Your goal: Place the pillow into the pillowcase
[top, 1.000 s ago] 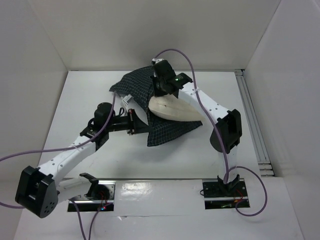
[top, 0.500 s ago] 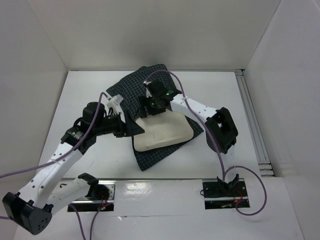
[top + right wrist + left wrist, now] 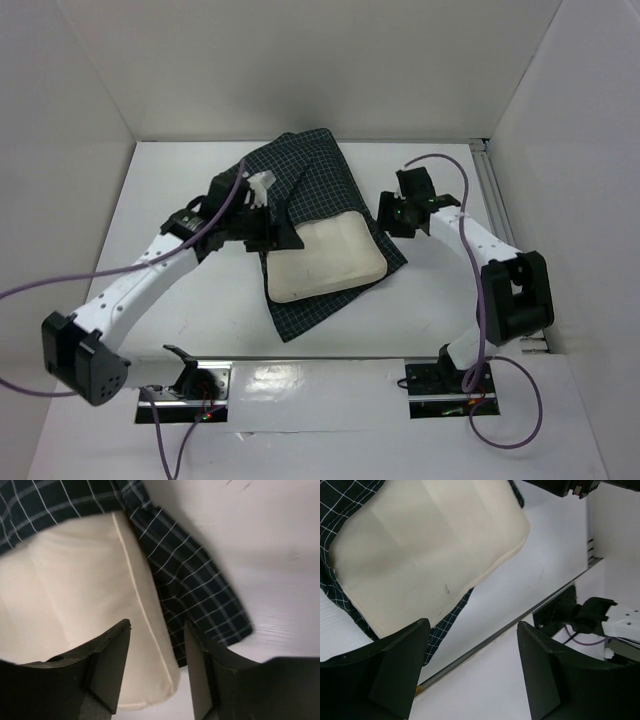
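left end effector and right end effector open, pillow between them on pillowcase

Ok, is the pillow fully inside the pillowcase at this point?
No, in the top view most of the cream pillow lies exposed on top of the checked pillowcase.
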`<state>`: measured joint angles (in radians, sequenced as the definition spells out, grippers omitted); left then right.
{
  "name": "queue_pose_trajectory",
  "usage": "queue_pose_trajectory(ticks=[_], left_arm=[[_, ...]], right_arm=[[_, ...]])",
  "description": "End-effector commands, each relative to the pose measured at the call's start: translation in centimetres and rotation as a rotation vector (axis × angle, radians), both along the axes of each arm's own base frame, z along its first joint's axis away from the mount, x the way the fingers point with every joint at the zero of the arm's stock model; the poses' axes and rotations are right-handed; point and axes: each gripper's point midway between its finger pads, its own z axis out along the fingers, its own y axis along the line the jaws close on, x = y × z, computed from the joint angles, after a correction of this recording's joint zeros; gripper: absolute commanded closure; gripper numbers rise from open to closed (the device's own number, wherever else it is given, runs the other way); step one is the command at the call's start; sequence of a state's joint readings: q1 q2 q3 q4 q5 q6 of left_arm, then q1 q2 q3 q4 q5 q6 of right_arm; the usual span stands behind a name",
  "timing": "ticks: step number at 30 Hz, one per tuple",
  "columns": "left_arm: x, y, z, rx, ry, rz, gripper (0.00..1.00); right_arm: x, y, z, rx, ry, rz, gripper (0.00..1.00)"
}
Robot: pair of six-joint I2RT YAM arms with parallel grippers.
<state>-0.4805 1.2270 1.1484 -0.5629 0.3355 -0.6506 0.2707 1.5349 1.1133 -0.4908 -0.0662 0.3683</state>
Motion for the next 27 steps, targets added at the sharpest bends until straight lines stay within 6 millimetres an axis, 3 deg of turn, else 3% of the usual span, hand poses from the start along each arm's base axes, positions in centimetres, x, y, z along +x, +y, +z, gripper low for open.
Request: queue_pose_trajectory(ticks=[1, 2, 4, 6, 8, 9, 10, 12, 13, 14, 15, 16, 17, 21, 27], left_arm=[[1.5, -0.9, -0.2, 0.091, 0.003, 0.010, 0.17], [1.8, -1.1, -0.5, 0.114, 0.013, 0.026, 0.17], [2.4, -1.4, -0.3, 0.146, 0.017, 0.037, 0.17], [3.3, -1.1, -1.5, 0.210, 0.030, 0.059, 0.18], [3.5, -0.8, -1.8, 0.257, 0.038, 0.068, 0.18], [3.7, -0.6, -2.6, 0.286, 0.059, 0.075, 0.18], [3.3, -0.6, -3.0, 0.316, 0.070, 0.065, 0.18], [3.2, -0.2, -4.1, 0.371, 0.089, 0.065, 0.14], [3.3, -0.2, -4.9, 0.390, 0.096, 0.050, 0.09], [3.2, -0.3, -4.9, 0.403, 0.085, 0.041, 0.05], [3.3, -0.3, -5.6, 0.445, 0.078, 0.048, 0.00], [3.3, -0.2, -6.6, 0.490, 0.086, 0.038, 0.00], [3.0, 0.0, -7.6, 0.546, 0.085, 0.040, 0.00], [2.6, 0.0, -10.0, 0.690, 0.104, 0.059, 0.00], [3.4, -2.8, -10.1, 0.736, 0.056, 0.072, 0.00]], right_arm=[[-0.9, 3.6, -2.1, 0.120, 0.049, 0.116, 0.47], [-1.1, 4.5, -2.5, 0.152, 0.054, 0.139, 0.51], [-2.0, 6.6, -3.1, 0.205, 0.087, 0.202, 0.70], [-3.7, 10.6, -3.0, 0.251, 0.098, 0.303, 0.89], [-5.8, 14.5, -1.8, 0.279, 0.105, 0.425, 0.92], [-6.1, 15.0, -1.3, 0.275, 0.100, 0.451, 0.92], [-5.9, 14.6, -0.9, 0.256, 0.078, 0.433, 0.90], [-4.8, 12.5, 0.7, 0.238, 0.021, 0.359, 0.76], [-4.6, 10.9, 0.1, 0.223, 0.019, 0.315, 0.61], [-3.8, 8.7, 0.5, 0.226, 0.001, 0.256, 0.53], [-3.5, 7.8, 0.1, 0.232, 0.006, 0.234, 0.45], [-3.6, 7.3, 0.1, 0.241, 0.005, 0.237, 0.30], [-3.5, 6.7, -0.1, 0.238, 0.016, 0.220, 0.25], [-4.0, 5.7, -1.1, 0.223, 0.043, 0.204, 0.14], [-4.2, 5.5, -1.6, 0.231, 0.051, 0.213, 0.12]])
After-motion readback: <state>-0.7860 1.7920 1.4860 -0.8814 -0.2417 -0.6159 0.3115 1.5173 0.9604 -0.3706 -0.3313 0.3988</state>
